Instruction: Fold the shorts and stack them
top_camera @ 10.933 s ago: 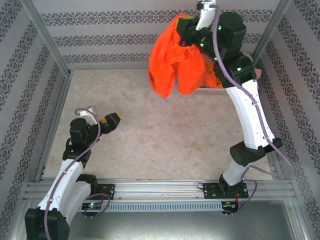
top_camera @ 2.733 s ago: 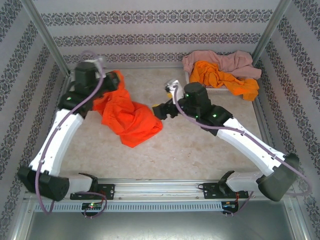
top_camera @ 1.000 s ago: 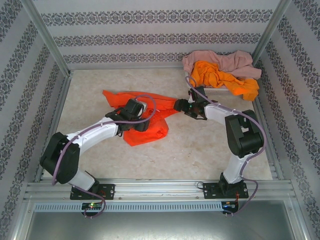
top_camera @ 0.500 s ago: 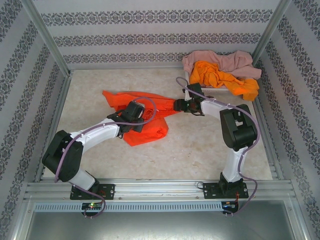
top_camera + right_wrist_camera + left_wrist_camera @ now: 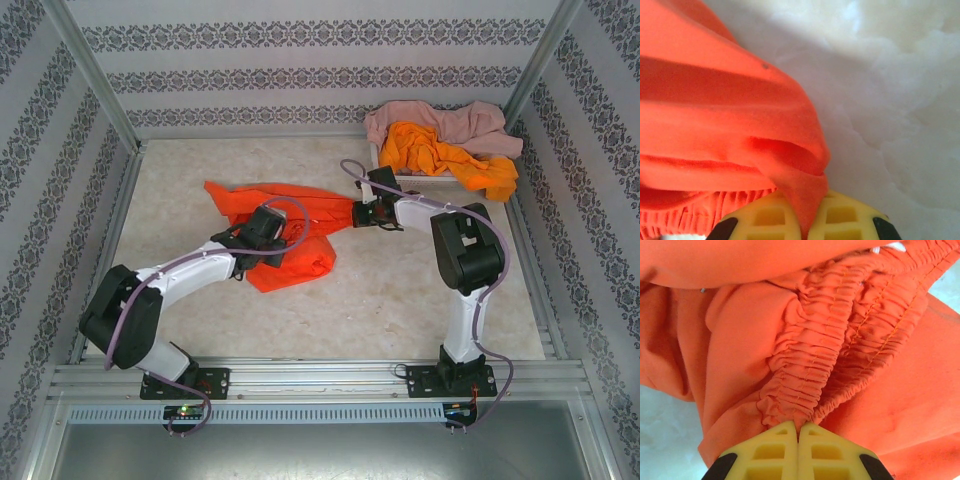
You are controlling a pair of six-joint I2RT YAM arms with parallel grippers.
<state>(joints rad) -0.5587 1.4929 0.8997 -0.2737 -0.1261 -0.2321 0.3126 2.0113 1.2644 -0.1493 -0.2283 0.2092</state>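
Orange shorts lie mid-frame. Left gripper is pinched onto their gathered waistband, and right gripper is clamped on their right corner.

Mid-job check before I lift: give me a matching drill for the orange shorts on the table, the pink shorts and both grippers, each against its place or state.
Things
1. orange shorts
2. pink shorts
3. left gripper
4. right gripper

Place or state
A. jaws shut on a smooth fold of orange cloth
B. heaped at the far right corner
C. spread across the middle of the table
D. jaws shut on the gathered waistband

Pairs: 1-C, 2-B, 3-D, 4-A
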